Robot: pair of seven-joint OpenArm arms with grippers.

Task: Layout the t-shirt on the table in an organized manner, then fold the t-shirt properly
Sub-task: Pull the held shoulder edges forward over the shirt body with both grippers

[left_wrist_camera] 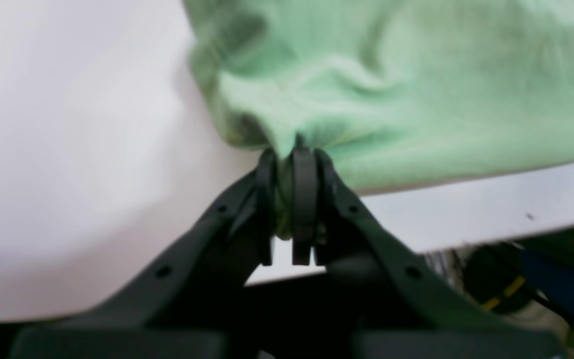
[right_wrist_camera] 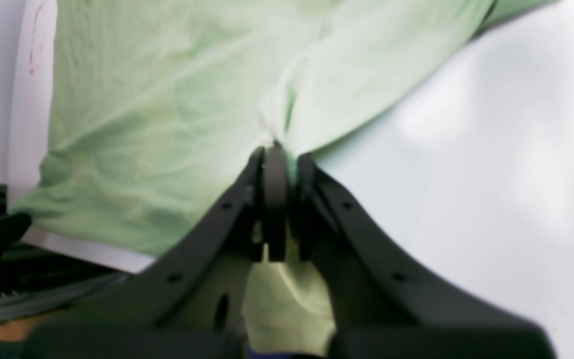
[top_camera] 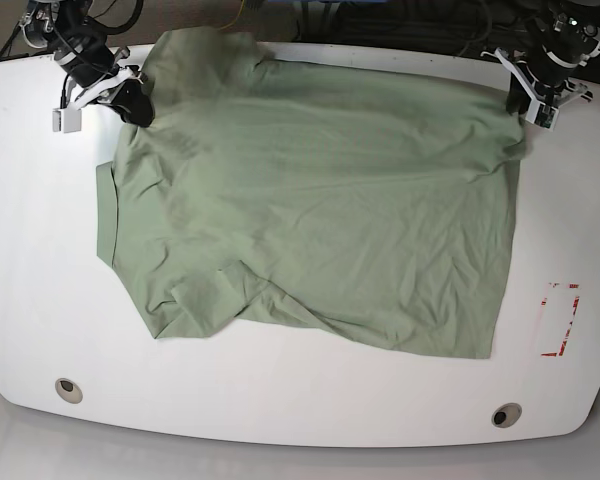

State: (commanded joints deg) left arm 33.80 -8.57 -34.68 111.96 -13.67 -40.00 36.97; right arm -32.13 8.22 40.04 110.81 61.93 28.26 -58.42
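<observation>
The pale green t-shirt (top_camera: 320, 220) lies spread and wrinkled over most of the white table (top_camera: 40, 280), one sleeve bunched toward the front left. At the shirt's far right corner, my left gripper (top_camera: 525, 103) is shut on a pinch of cloth; the left wrist view shows the gripper (left_wrist_camera: 292, 154) clamping the t-shirt (left_wrist_camera: 391, 89) near the table (left_wrist_camera: 68, 149) edge. My right gripper (top_camera: 138, 105) is shut on the far left edge of the shirt. Seen from the right wrist, that gripper (right_wrist_camera: 279, 152) has t-shirt (right_wrist_camera: 157, 124) fabric drawn taut between its closed fingers.
A red tape mark (top_camera: 560, 320) sits right of the shirt. Two grey grommets (top_camera: 68, 389) (top_camera: 506, 414) lie near the front edge. Cables (left_wrist_camera: 516, 284) hang past the table's far edge. Bare white tabletop (right_wrist_camera: 491, 174) flanks the shirt.
</observation>
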